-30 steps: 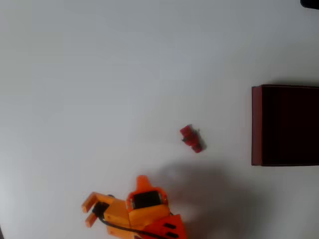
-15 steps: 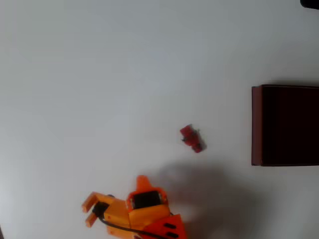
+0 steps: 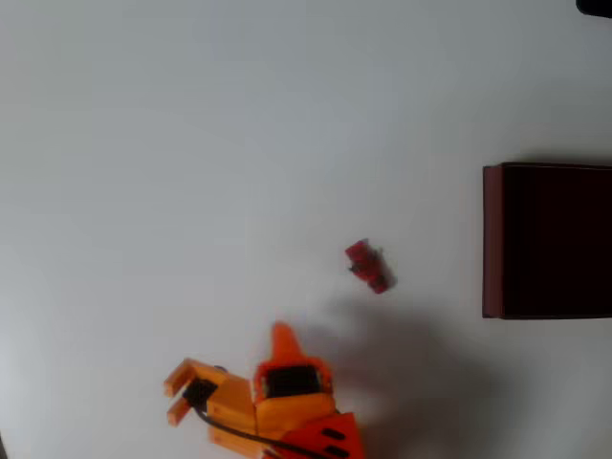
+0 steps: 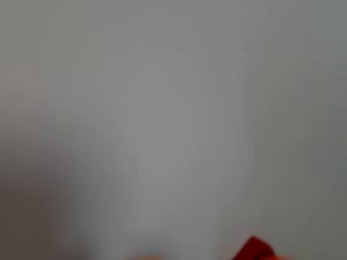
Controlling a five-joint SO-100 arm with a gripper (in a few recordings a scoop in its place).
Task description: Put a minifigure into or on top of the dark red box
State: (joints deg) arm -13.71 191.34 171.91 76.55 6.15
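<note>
Dark red box (image 3: 550, 239) cut by right edge; wrist view blurred.

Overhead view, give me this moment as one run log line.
minifigure: lying on white table, ungrasped | dark red box: right edge, apart from it | gripper: below minifigure, clear of it, jaws state unclear

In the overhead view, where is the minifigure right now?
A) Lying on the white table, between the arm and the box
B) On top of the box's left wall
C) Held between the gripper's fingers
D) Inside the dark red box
A: the minifigure lies alone on the white table, apart from the dark red box at the right edge and from the orange gripper below it.
</note>
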